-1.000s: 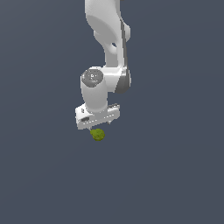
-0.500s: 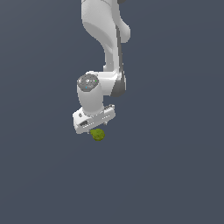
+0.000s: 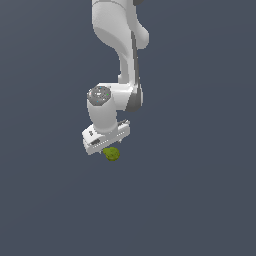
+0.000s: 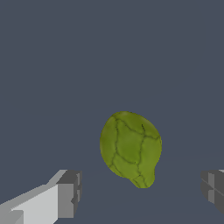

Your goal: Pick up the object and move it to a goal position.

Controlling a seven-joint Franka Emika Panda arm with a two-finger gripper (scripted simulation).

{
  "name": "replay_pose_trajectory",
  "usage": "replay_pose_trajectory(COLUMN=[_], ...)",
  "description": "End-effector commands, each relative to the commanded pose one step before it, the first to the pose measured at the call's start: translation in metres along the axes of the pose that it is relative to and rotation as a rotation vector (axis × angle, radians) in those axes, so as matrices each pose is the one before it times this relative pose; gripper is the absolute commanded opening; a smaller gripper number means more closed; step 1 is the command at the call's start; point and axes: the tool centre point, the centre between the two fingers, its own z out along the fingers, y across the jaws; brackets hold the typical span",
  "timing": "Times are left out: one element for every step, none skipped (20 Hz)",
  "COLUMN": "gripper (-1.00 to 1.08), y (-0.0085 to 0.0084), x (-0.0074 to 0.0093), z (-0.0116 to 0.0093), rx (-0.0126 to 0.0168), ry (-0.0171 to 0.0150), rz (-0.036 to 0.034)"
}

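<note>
In the exterior view I see the white Panda arm reaching down over the flat grey-blue desk [image 3: 200, 200], its white pincer [image 3: 108, 146] directly above the small lumpy yellow-green roundish object [image 3: 112, 154]. The object peeks out just below the pincer's body, towards the exterior view's right of its middle. From here I can't tell whether the fingertips touch it or whether it rests on the desk.

In the wrist view the pincer's two grey fingers [image 4: 70, 192] stand wide apart, one on each side, and the object [image 4: 130, 148] lies between them, touching neither (it sits nearer one finger than the other). So I judge the approach nearly done; the closing, the lift and the carry to the goal all remain, and no goal marker shows in either view.

The object is egg-like, bumpy and veined, its long axis running aslant in the wrist view, tapering to a small nub at one end.
</note>
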Motion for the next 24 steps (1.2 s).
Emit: replay_pose_trajectory(gripper=[1.00, 1.00, 1.00, 1.00, 1.00, 1.00, 1.00, 1.00, 1.00, 1.00, 1.00, 1.00, 1.00, 1.00, 1.00, -1.00, -1.00, -1.00, -1.00, -1.00, -1.00, -1.00, -1.00, -1.00], y=[-0.00004, -0.00025, 0.00009, -0.00023, 0.00010, -0.00035, -0.00011, 0.00012, -0.00019, 0.00016, -0.00013, 0.00024, 0.00026, 0.00024, 0.00011, 0.00000, 0.00000, 0.00000, 0.00000, 0.00000, 0.00000, 0.00000, 0.00000, 0.00000], x=[-0.00017, 0.00012, -0.00020, 0.00002, -0.00031, 0.00002, -0.00019, -0.00031, 0.00004, -0.00012, 0.00026, 0.00011, 0.00021, 0.00025, 0.00012, 0.00000, 0.00000, 0.00000, 0.00000, 0.00000, 0.00000, 0.00000, 0.00000, 0.00000], z=[0.00299, 0.00265, 0.00345, 0.00415, 0.00493, 0.00557, 0.00591, 0.00522, 0.00439, 0.00366, 0.00282, 0.00209, 0.00130, 0.00061, 0.00013, 0.00000, 0.00000, 0.00000, 0.00000, 0.00000, 0.00000, 0.00000, 0.00000, 0.00000], rx=[0.00019, -0.00002, 0.00000, -0.00002, 0.00000, -0.00002, -0.00001, 0.00000, -0.00002, 0.00000, -0.00004, 0.00000, 0.00000, 0.00000, 0.00000, 0.00000, 0.00000, 0.00000, 0.00000, 0.00000, 0.00000, 0.00000, 0.00000, 0.00000], ry=[-0.00020, 0.00008, 0.00000, 0.00009, 0.00000, 0.00013, 0.00006, 0.00000, 0.00009, 0.00000, 0.00009, 0.00000, 0.00000, 0.00000, 0.00000, 0.00000, 0.00000, 0.00000, 0.00000, 0.00000, 0.00000, 0.00000, 0.00000, 0.00000], rz=[-0.00018, -0.00068, 0.00000, -0.00068, 0.00000, -0.00097, -0.00048, 0.00000, -0.00068, 0.00000, -0.00068, 0.00000, 0.00000, 0.00000, 0.00000, 0.00000, 0.00000, 0.00000, 0.00000, 0.00000, 0.00000, 0.00000, 0.00000, 0.00000])
